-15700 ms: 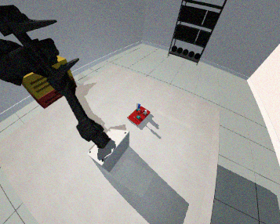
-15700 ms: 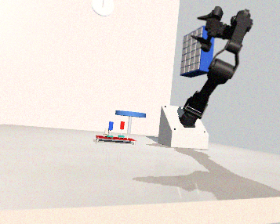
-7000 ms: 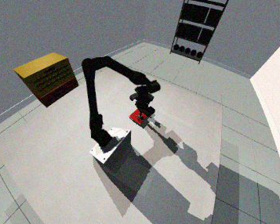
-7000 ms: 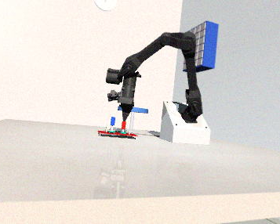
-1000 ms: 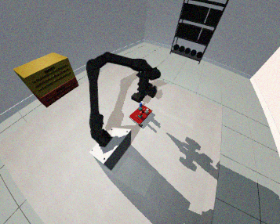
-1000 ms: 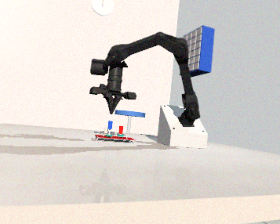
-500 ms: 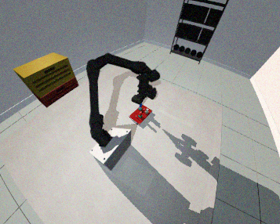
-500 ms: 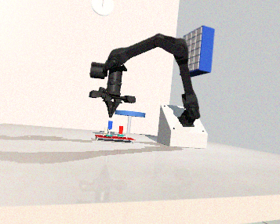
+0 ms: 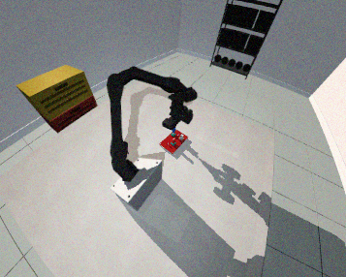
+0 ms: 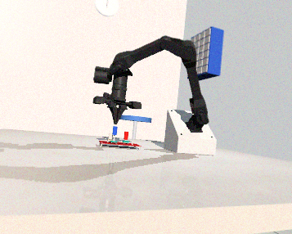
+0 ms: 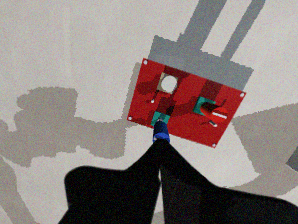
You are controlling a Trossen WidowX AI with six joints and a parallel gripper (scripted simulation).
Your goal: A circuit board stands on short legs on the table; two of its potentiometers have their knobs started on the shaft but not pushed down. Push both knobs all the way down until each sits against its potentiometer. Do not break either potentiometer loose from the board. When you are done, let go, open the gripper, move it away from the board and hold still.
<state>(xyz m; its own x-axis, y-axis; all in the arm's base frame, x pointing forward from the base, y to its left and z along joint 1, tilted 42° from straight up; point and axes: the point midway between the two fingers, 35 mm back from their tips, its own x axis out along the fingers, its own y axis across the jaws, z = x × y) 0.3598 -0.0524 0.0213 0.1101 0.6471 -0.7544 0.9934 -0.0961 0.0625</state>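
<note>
The red circuit board (image 9: 166,144) (image 10: 105,143) (image 11: 187,132) stands on short legs. A blue knob (image 10: 114,131) (image 11: 161,132) stands upright above one teal potentiometer (image 11: 158,118), with a gap under it in the exterior view. A red knob (image 10: 126,135) (image 11: 215,113) is lower, close above the other teal potentiometer (image 11: 201,105); whether it touches cannot be told. My gripper (image 10: 115,123) (image 11: 160,142) is shut and empty, pointing down, its tips just above the blue knob. The tips cover part of the knob in the wrist view, so contact cannot be told.
A round pale part (image 11: 169,83) stands on the board near the blue knob's potentiometer. The arm's white base (image 10: 190,137) (image 9: 148,181) is beside the board. A blue round-topped stool (image 10: 135,119) shows behind in the exterior view. A yellow and red box (image 9: 63,97) is farther off.
</note>
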